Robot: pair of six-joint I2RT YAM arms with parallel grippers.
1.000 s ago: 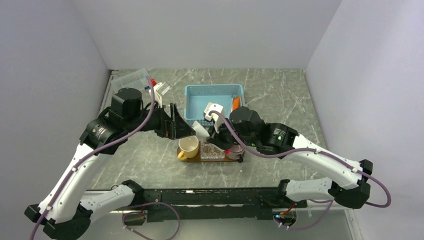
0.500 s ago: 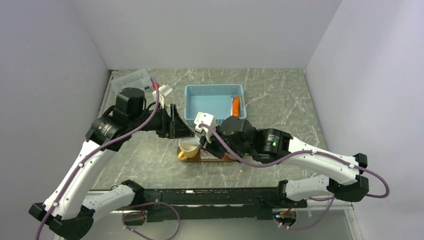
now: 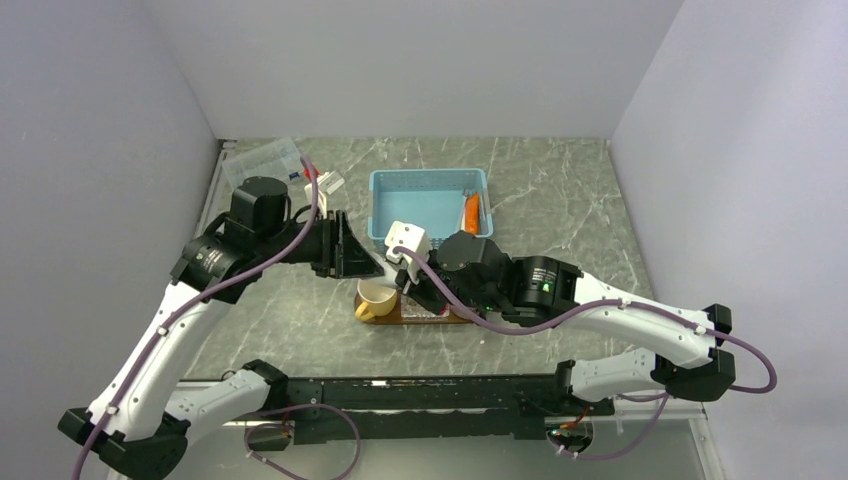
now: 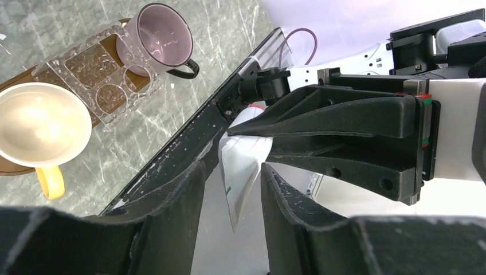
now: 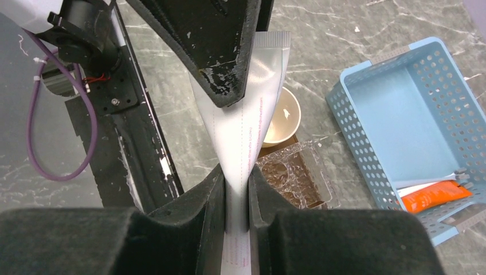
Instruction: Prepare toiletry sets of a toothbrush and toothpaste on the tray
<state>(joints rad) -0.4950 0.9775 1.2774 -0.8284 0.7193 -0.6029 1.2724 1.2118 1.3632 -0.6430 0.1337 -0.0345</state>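
White flat toothpaste tube (image 5: 246, 132): aloft over dark brown wooden tray (image 3: 390, 318), long axis spanning both grippers. Right gripper (image 5: 235, 179) pinches one end; left gripper (image 4: 233, 172) fingers spread astride the other.

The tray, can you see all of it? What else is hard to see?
Tray: top view, right arm and cream mug cover most; left wrist view, edge cuts it.
Left gripper: left wrist view, fingers flank the white tube; contact unclear.
White item in basket: right wrist view, under orange tube.
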